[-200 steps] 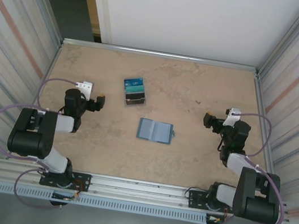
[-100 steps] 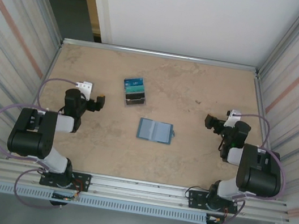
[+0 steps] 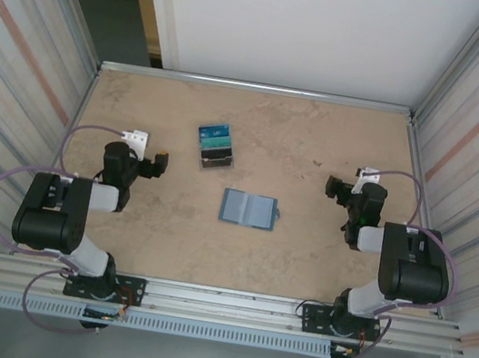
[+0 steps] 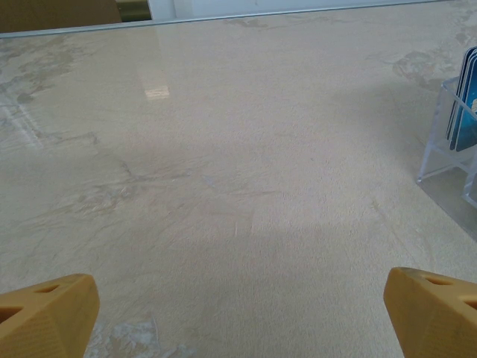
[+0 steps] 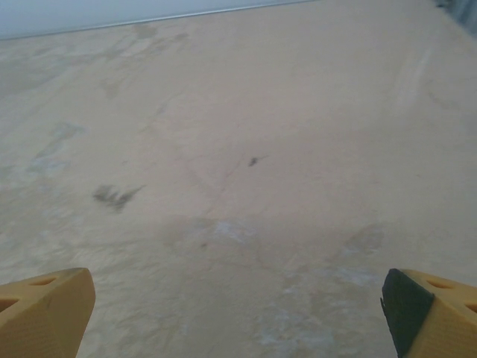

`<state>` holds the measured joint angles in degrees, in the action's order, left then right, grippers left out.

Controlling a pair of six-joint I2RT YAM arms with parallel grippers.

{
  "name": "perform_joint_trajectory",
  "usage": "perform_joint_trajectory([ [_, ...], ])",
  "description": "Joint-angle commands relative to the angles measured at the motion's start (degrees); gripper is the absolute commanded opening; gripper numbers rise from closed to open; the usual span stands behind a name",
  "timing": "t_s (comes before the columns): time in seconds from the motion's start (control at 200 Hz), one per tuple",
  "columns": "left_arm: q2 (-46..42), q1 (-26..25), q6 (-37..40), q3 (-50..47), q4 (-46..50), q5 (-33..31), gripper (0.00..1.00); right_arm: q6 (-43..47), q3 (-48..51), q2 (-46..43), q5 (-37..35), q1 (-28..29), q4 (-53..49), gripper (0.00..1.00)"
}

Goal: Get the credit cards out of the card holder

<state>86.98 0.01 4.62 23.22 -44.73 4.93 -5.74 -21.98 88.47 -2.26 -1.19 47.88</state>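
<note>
Cradling credit cards (image 3: 216,145), clear stand (image 4: 436,145), card holder (image 3: 249,208) open

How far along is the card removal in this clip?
Looks finished. Done: the cards stand in a clear stand, apart from the open wallet, whose pockets look empty from above. In hand: nothing; the left gripper and right gripper are open and empty. Left: nothing obvious.

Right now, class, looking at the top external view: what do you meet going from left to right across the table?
left gripper → credit cards → card holder → right gripper
</note>
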Motion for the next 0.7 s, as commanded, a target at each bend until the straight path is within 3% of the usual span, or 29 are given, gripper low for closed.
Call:
perform_joint_trajectory([
  [0.0,-0.3,0.0,-0.3,0.4,-0.4,0.5,0.99,-1.2,-0.3,0.0,-6.9,0.1,0.2,0.99],
  [0.692,-0.3,0.0,-0.3,0.6,-0.3,0.6,0.99,-1.0,-0.2,-0.1,-7.3,0.4,0.3,0.99],
])
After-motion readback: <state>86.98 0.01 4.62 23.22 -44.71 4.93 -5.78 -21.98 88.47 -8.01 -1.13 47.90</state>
